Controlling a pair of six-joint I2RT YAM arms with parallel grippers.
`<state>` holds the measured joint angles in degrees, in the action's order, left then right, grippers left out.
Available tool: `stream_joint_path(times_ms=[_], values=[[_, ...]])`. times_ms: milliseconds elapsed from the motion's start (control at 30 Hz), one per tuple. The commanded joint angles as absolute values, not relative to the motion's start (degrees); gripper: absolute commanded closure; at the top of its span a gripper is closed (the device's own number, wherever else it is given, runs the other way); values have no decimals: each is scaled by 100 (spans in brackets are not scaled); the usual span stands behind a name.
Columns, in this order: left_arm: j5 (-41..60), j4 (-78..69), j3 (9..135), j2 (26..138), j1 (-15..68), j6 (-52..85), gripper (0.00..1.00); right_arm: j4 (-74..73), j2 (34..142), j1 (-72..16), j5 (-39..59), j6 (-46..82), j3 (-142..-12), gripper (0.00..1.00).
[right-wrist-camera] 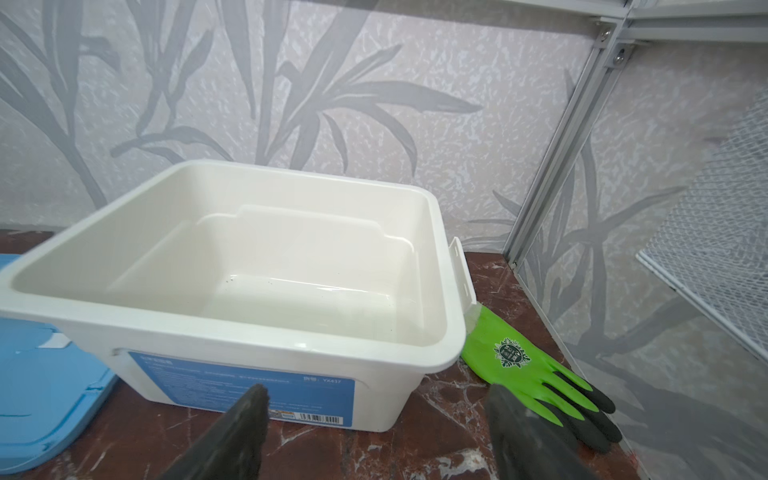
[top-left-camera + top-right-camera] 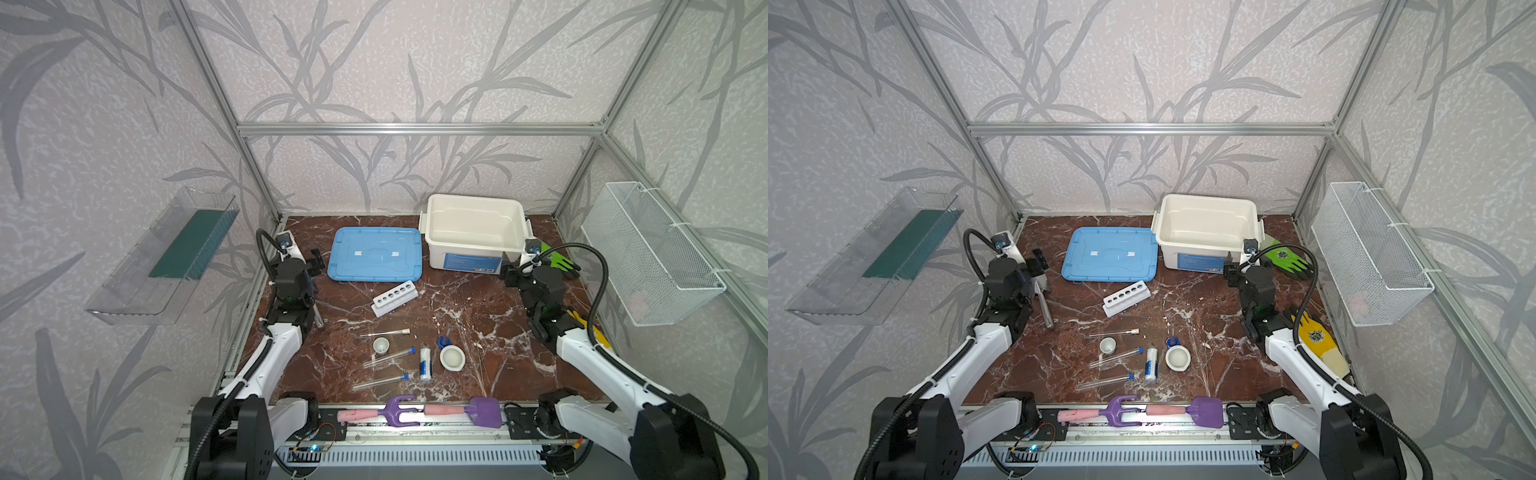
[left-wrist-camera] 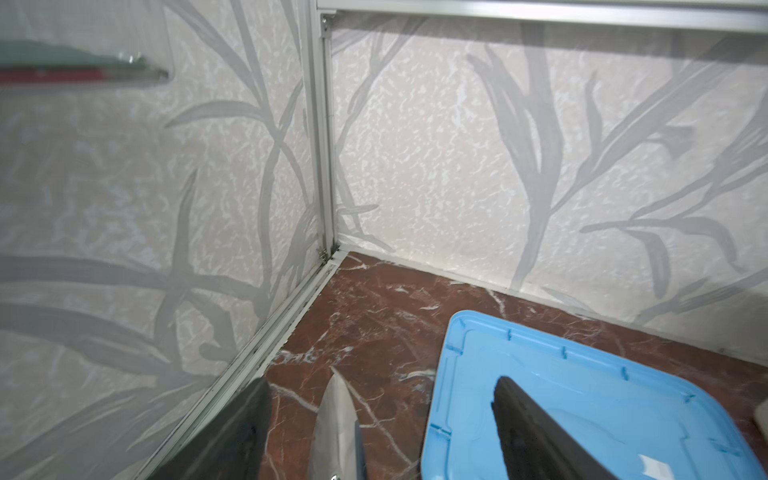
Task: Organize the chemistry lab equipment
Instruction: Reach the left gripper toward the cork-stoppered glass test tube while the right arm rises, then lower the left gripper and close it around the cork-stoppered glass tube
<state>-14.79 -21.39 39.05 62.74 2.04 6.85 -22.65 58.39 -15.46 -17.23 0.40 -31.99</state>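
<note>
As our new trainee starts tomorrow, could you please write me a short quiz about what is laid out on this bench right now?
1. How many holes of the rack are filled?
2. True or false: the blue lid is fitted on the white bin.
3. Which of these lies closest to the bowl? A) the blue piece B) the yellow glove C) the purple fork

Key
1. Zero; all six are empty.
2. False; it lies flat beside the bin.
3. A
</note>
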Motion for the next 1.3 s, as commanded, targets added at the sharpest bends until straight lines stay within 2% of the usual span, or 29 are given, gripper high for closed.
stream_joint_path(times_ms=[0,67,100,133,267,333,433,567,700,933,1033,1267], values=[[-847,-21,4823,6064,601,400,18,-945,5361,-1616,-1051,553,-3298,19],[-141,1083,5406,6095,849,-153,18,-634,5210,-1617,-616,639,-3412,19],[514,1825,5707,6171,886,-519,15,-484,5185,-1617,-394,665,-3487,19],[1152,2661,6008,6267,917,-1003,17,-305,5194,-1617,-159,668,-3591,19],[1760,4728,6485,6421,1053,-1906,21,438,5332,-1677,389,667,-4084,19],[1639,4573,6038,6083,1398,-1976,23,542,5374,-1737,531,627,-4161,19],[1255,4483,5607,5869,1753,-1883,35,563,5418,-1809,569,659,-4208,19],[1052,5151,5513,6046,1957,-1946,38,582,5498,-1854,615,678,-4236,20],[407,5116,5192,6045,2340,-2179,41,543,5634,-1879,637,713,-4213,21],[39,4435,4791,6501,2774,-2285,41,355,5827,-1951,712,809,-4097,22],[211,4355,4756,6868,2901,-2377,34,324,5836,-1951,682,778,-4054,23],[-49,4168,4758,7482,3229,-2642,34,306,5818,-1960,537,739,-3972,24]])
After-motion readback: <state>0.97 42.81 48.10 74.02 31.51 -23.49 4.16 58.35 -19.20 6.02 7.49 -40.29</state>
